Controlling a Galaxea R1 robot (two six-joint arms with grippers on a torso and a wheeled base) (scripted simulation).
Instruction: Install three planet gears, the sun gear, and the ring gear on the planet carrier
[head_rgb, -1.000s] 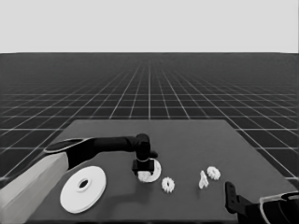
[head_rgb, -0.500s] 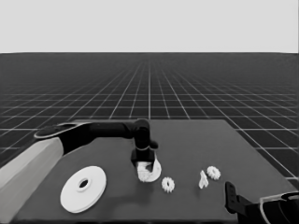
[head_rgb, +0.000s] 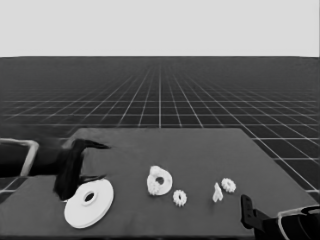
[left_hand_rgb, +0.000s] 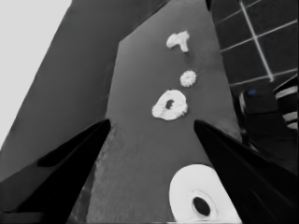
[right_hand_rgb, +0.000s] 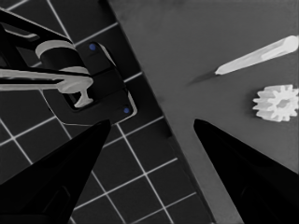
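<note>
Left end effector: stands in the left of the head view, just above and behind the larger round part; its fingers are spread wide with nothing between them.
Right end effector: parked in the lower right corner of the head view, fingers apart and empty, over the table's corner.
Larger round part: lies flat in the lower left of the head view, not yet mounted.
Smaller round part: sits near the middle of the table. Its top looks lumpy, as if gears already sit on it, but how many I cannot tell.
Loose gears: one gear lies just to the lower right of the smaller round part. A second gear lies farther right, just beside the thin white piece.
Step in hand: by my judgement, fetching the next loose gear; the larger round part should wait until all gears are seated.
Doing it well: come straight down over the gear with the fingers either side of its teeth and close across its full width. Lift it level, then lower it onto the smaller round part with the teeth meshing with those of its neighbours.
Risk: knocking the smaller round part and unseating what it carries, or catching the thin white piece when taking the farther gear.
</note>
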